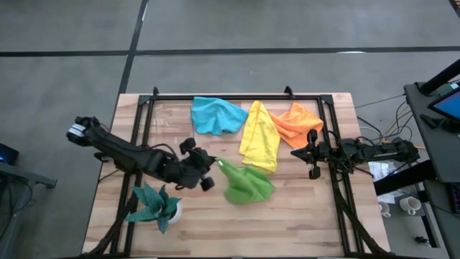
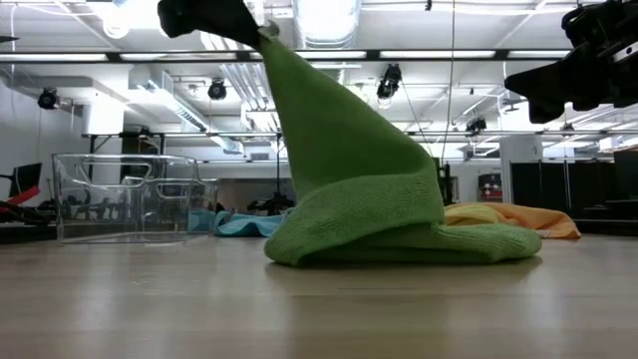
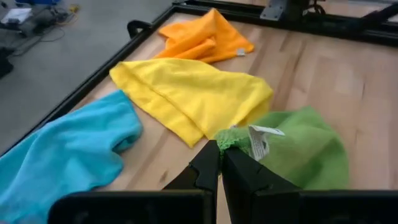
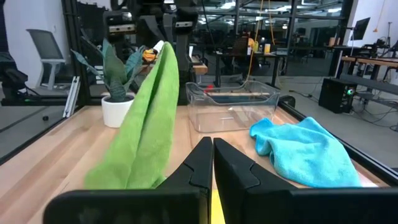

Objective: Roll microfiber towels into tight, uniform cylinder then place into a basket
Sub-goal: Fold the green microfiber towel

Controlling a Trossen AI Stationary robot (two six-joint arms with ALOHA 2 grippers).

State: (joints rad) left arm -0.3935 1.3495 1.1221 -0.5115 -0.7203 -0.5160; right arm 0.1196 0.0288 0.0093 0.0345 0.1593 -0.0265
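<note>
The lime green towel (image 1: 248,185) rises in a cone (image 2: 339,140) from a heap on the table, with my left gripper (image 1: 213,164) shut on its top. The blue towel (image 1: 217,115), yellow towel (image 1: 260,137) and orange towel (image 1: 296,122) lie crumpled flat along the far side. The clear basket (image 2: 125,196) stands on the table at the far left, beyond the blue towel (image 4: 308,149). My right gripper (image 1: 296,152) waits shut at the table's right, level above the wood, touching nothing. My left gripper pinches a corner of the green towel (image 3: 231,139) between its two shut fingers, right beside the white tag (image 3: 259,140). The fingers come from the table's left, slanting down. The corner is lifted; the cloth hangs fairly taut below it, its lower part (image 2: 399,239) bunched on the table.
A dark teal plant in a white pot (image 1: 159,206) stands near the front left, close to my left arm. A black metal frame (image 1: 237,97) runs around the work area. Bare wood (image 1: 287,223) lies in front of the green towel.
</note>
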